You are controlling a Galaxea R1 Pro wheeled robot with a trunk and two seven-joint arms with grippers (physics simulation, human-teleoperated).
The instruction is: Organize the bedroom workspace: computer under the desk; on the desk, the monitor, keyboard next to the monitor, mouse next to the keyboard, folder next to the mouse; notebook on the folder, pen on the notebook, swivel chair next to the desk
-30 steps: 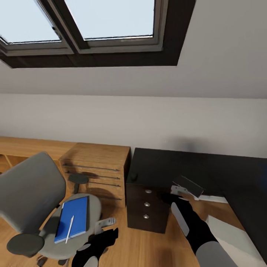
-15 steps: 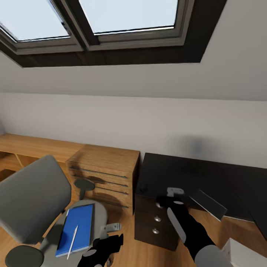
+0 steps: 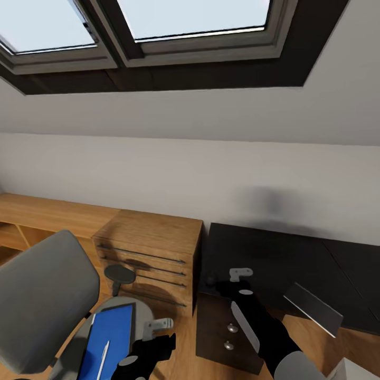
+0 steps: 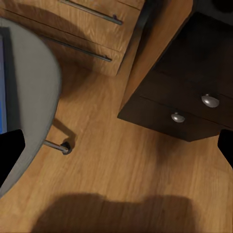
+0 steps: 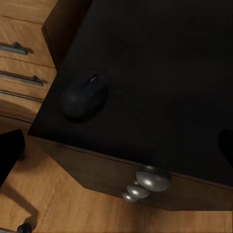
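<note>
Plainly, bright blue folder (image 3: 112, 333) lies on grey swivel chair (image 3: 45, 301).

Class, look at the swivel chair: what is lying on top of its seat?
On the swivel chair seat lies the blue folder with a white pen on it; their lower ends are cut off by the frame.

Swivel chair (image 3: 45, 306) at left, folder (image 3: 110, 340) on seat, pen (image 3: 102, 357) on folder. Wooden cabinet (image 3: 150, 253) between chair and table (image 3: 274, 258). Mouse (image 5: 85, 97) on table's near-left corner.
</note>
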